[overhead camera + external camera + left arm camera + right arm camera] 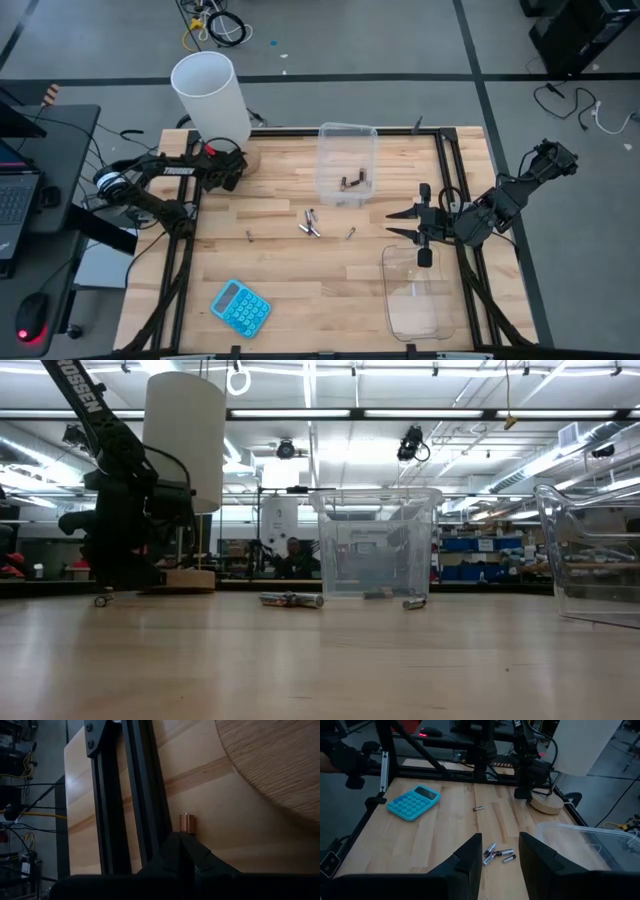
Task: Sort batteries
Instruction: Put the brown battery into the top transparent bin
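Several small cylindrical batteries lie on their sides on the wooden table: a cluster (pixel 310 222) (pixel 497 854) near the middle, one battery (pixel 249 236) (pixel 478 808) to its left, and one (pixel 350 233) to its right. A few more batteries (pixel 352 182) lie inside the far clear tub (pixel 346 135). My right gripper (pixel 392 224) (pixel 501 851) hovers open over the table, right of the cluster, fingers pointing toward it. My left gripper (pixel 236 170) (pixel 181 836) is shut at the far left, beside the lamp's round wooden base (pixel 280 765).
A second clear tub (pixel 415 290) (pixel 590 560) stands at the near right, just below my right gripper. A blue calculator (pixel 240 307) (pixel 412 801) lies near left. A white lamp shade (pixel 210 95) rises at the far left. Black frame rails (pixel 450 180) border the table.
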Tool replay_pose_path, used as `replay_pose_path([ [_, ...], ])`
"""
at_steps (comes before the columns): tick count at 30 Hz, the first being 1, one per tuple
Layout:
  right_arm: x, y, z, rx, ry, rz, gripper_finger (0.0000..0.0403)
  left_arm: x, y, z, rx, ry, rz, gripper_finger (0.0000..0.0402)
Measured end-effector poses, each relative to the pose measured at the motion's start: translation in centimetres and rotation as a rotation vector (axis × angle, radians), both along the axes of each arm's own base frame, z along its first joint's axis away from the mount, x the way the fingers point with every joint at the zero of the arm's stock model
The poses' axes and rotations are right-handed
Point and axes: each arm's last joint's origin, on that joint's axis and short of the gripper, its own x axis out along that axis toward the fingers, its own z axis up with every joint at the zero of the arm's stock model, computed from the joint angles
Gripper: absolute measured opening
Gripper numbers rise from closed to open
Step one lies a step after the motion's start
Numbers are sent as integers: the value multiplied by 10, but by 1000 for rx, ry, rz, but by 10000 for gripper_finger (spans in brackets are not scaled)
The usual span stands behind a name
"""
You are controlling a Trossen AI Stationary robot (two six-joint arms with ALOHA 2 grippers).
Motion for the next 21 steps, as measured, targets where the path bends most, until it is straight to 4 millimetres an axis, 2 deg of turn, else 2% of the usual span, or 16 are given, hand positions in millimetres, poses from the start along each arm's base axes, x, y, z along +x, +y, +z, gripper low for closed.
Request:
replay_pose_path([
  [13, 0, 0, 0, 0, 0, 0, 115, 4, -4, -2, -104, -78, -45, 0],
  [21, 0, 0, 0, -1, 0, 0, 115, 13, -20, 1, -156, -82, -69, 0],
])
